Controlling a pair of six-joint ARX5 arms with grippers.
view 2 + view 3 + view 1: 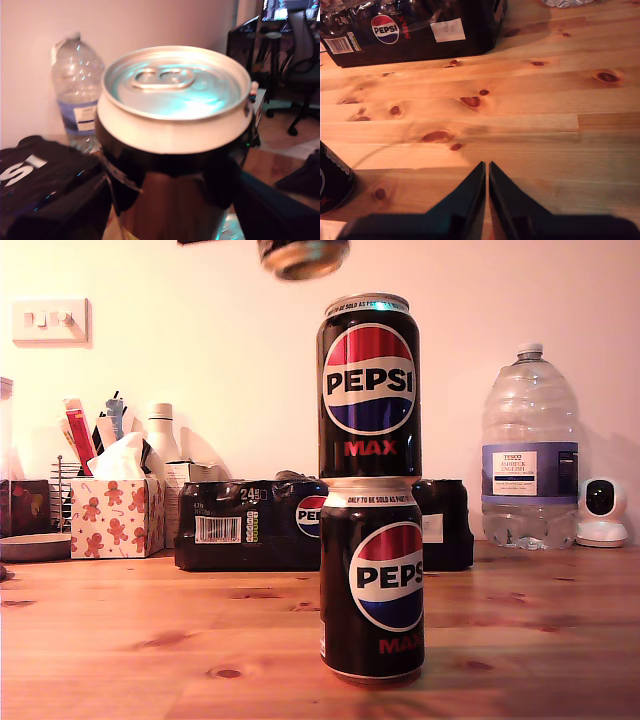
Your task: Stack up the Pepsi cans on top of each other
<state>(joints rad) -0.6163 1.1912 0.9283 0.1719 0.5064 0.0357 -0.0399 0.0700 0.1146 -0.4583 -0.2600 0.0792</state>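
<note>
Two Pepsi cans stand stacked on the wooden table in the middle of the exterior view, the upper can [369,385] upright on the lower can [372,580]. A third Pepsi can [303,255], blurred, hangs in the air above the stack, slightly toward the exterior view's left. The first wrist view shows this can [175,95] close up with its silver lid, held between the dark fingers of my first gripper [175,200], which is shut on it. My second gripper [487,167] is shut on nothing, low over the bare table, with a black can [332,182] off to one side.
Against the wall behind the stack lies a black shrink-wrapped Pepsi multipack [250,525]. A large clear water bottle [529,450] and a small white camera [603,512] stand at the exterior view's right. A tissue box [115,515] and utensil holder are at its left.
</note>
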